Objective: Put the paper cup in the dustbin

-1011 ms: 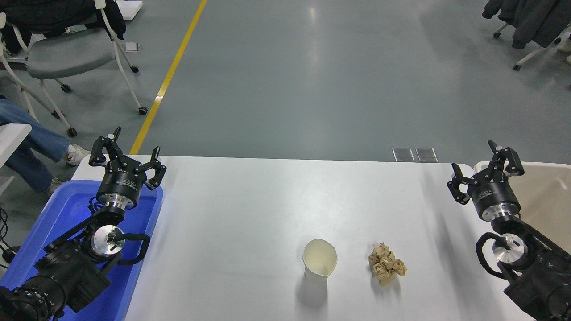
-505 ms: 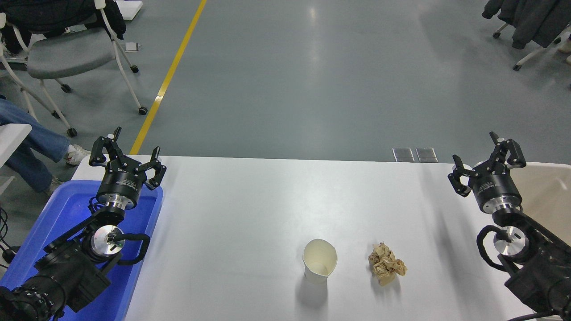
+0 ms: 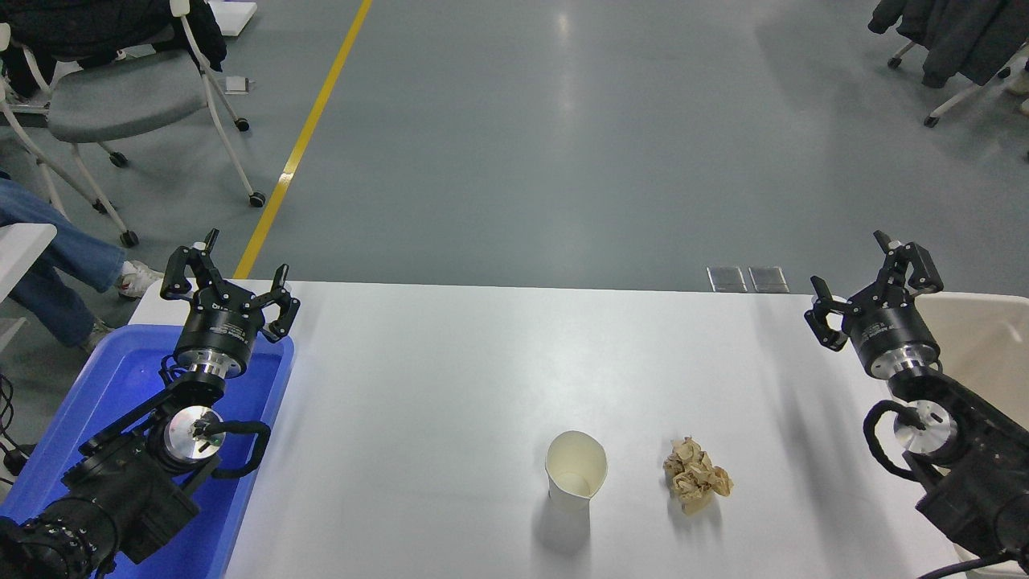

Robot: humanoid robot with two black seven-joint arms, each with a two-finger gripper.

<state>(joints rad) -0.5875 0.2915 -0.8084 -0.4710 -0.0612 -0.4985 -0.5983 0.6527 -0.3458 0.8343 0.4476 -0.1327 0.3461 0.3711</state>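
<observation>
1. Hanging above the table's far right corner, the black right gripper (image 3: pixel 872 281) has its fingers spread and nothing between them; it sits at the far-left corner of the large beige rectangular plastic dustbin (image 3: pixel 985 342), which runs off the right edge of the view.
2. The small white tapered paper cup (image 3: pixel 575 481) stands upright on the white table (image 3: pixel 450 386), near its front edge, well apart from the right gripper and the dustbin.
3. A crumpled brown paper ball (image 3: pixel 695 474) lies just to the right of the cup, not touching it, on the stretch of table between the cup and the right arm.
4. The black left gripper (image 3: pixel 229 277), fingers also spread and bare, is parked at the lower left over a bright blue plastic tub (image 3: pixel 104 386).
5. Beyond the table, a grey chair (image 3: pixel 120 96) and a seated person's leg (image 3: pixel 56 249) show at the upper left.
</observation>
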